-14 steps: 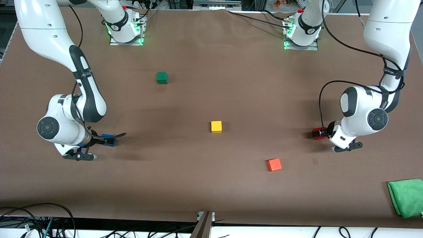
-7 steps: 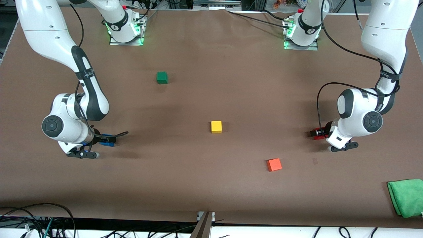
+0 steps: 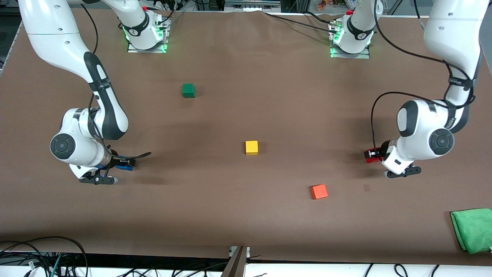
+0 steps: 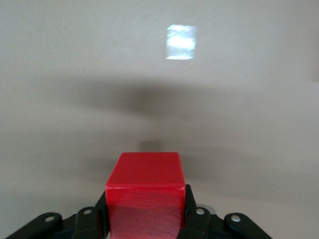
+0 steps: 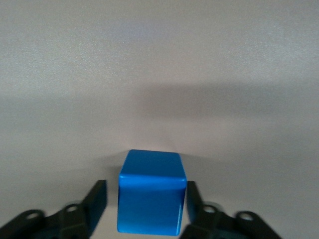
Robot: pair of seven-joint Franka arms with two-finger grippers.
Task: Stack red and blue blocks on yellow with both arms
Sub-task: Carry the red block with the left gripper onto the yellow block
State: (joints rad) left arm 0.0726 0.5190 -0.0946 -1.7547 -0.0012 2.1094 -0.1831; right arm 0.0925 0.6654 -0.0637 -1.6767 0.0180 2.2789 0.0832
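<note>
The yellow cube (image 3: 251, 147) sits alone on the brown table near its middle. My left gripper (image 3: 369, 156) is low at the left arm's end of the table, shut on the red block (image 3: 372, 158). In the left wrist view the red block (image 4: 144, 191) is pressed between both fingers of the gripper (image 4: 145, 201). My right gripper (image 3: 130, 161) is low at the right arm's end, open around the blue block (image 3: 125, 164). In the right wrist view the blue block (image 5: 151, 191) stands between the spread fingers of the gripper (image 5: 145, 201), with a gap on one side.
A dark green cube (image 3: 188, 90) sits nearer the robots' bases. An orange-red cube (image 3: 319, 191) lies nearer the front camera than the yellow cube, toward the left arm's end. A green cloth (image 3: 472, 229) lies at the front corner by the left arm.
The left gripper with the red block shifted slightly toward the table's middle and back. The right arm's wrist shifted slightly; the blue block stays between its fingers.
</note>
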